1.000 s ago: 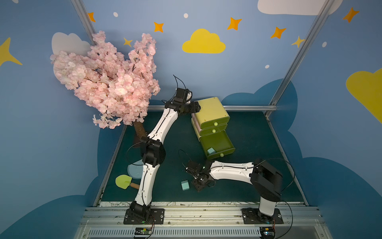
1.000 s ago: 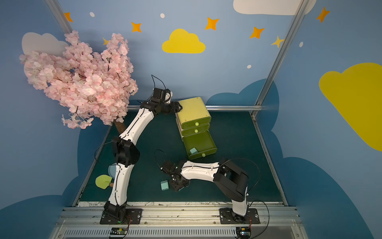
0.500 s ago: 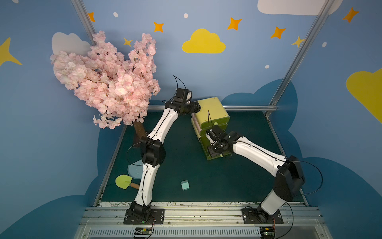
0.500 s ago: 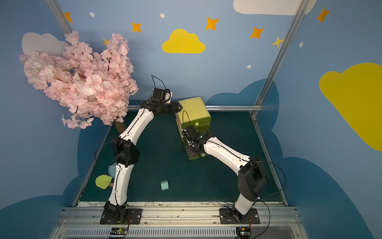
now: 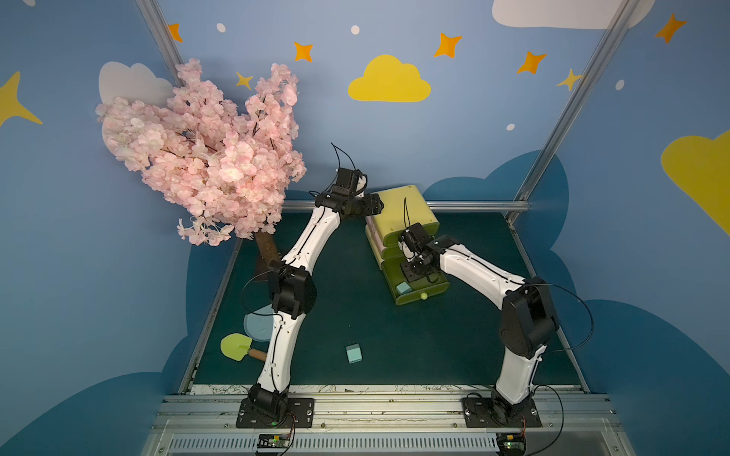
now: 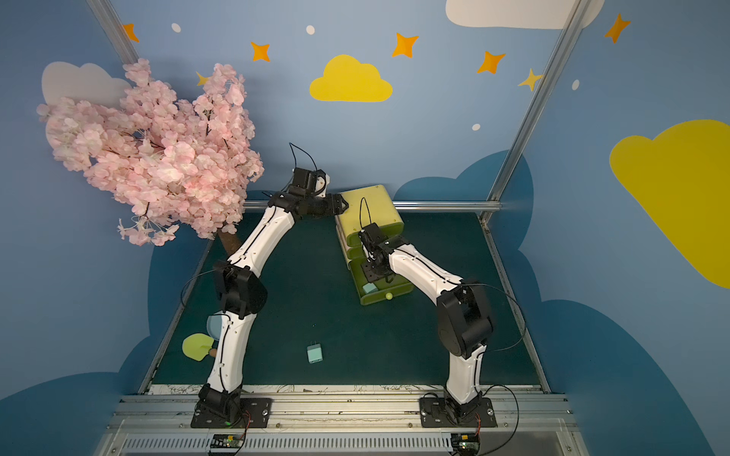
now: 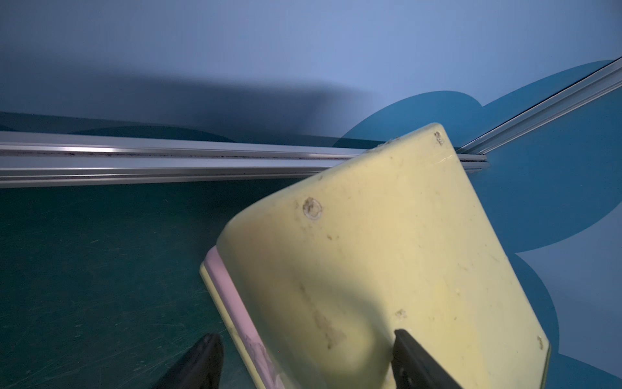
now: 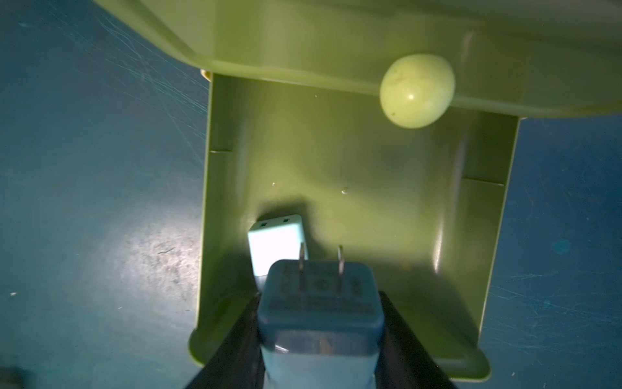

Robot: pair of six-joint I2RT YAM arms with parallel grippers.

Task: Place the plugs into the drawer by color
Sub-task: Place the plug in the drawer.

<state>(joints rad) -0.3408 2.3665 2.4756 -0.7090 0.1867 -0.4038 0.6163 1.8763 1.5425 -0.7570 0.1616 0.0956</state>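
My right gripper [image 8: 319, 299] is clamped on a blue plug [image 8: 318, 336], its 2 prongs pointing away from my wrist. I hold it above the open bottom drawer [image 8: 387, 202] of the cabinet [image 5: 403, 209]. A 2nd blue plug [image 8: 274, 244] lies inside that drawer, close to a side wall. A 3rd plug [image 5: 354, 352] lies alone on the mat [image 5: 335, 308], well apart from the cabinet. My left gripper [image 7: 306, 335] has its jaws apart, straddling the cabinet's top edge, with 1 finger [image 7: 414, 360] over the top.
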